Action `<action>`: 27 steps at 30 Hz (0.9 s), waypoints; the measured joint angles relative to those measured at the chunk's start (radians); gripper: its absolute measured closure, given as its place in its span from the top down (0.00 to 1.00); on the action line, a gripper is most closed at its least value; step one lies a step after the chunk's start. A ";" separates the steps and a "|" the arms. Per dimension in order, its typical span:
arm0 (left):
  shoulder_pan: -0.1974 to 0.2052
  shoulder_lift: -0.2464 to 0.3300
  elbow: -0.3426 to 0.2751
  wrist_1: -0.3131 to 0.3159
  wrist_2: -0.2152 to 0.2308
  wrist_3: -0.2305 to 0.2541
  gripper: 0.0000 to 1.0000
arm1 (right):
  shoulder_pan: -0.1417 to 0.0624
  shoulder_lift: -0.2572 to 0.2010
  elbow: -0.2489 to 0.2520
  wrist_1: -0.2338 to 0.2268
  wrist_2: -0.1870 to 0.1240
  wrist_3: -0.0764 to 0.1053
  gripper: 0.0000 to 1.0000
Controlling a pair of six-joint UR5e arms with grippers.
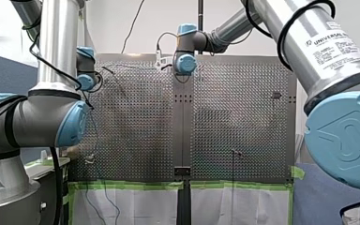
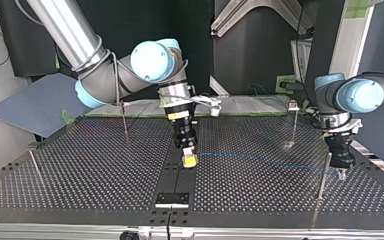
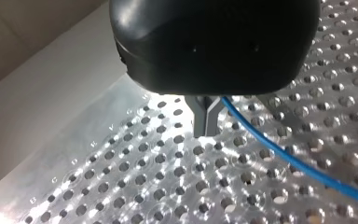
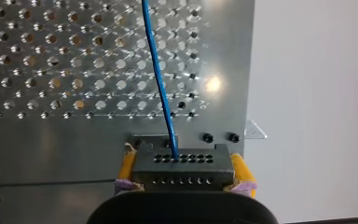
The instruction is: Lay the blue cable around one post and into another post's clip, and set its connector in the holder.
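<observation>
Two grasps | right hand (image 4: 184,179): connector (image 4: 182,161) | left hand (image 3: 207,119) — blue cable (image 4: 158,79)

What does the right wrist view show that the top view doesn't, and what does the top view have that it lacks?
Only the right wrist view: the connector up close, a dark block with rows of holes, clamped between yellow pads, with the blue cable entering its face. Only the top view: my left gripper and the thin posts. Both: my right gripper, the cable, the perforated table and, only in part in the wrist view, the likely holder near the table's edge.
</observation>
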 joint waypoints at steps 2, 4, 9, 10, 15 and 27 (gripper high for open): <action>0.004 0.000 0.000 -0.013 -0.006 0.012 0.01 | -0.003 0.001 0.000 0.008 0.000 0.003 0.00; 0.006 0.000 0.000 -0.026 -0.009 0.019 0.01 | -0.005 0.002 0.000 0.013 0.000 0.004 0.00; 0.004 0.000 -0.001 -0.047 -0.007 0.037 0.01 | -0.015 0.008 0.002 0.037 0.004 0.005 0.00; 0.003 0.000 -0.001 -0.046 -0.006 0.042 0.01 | -0.017 0.011 0.002 0.044 0.008 0.006 0.00; -0.001 0.000 -0.011 -0.026 0.011 0.084 0.05 | -0.032 0.029 0.012 0.078 0.038 0.009 0.00; -0.004 0.000 -0.021 -0.006 0.073 0.121 1.00 | -0.070 0.049 0.060 0.070 0.047 0.032 0.00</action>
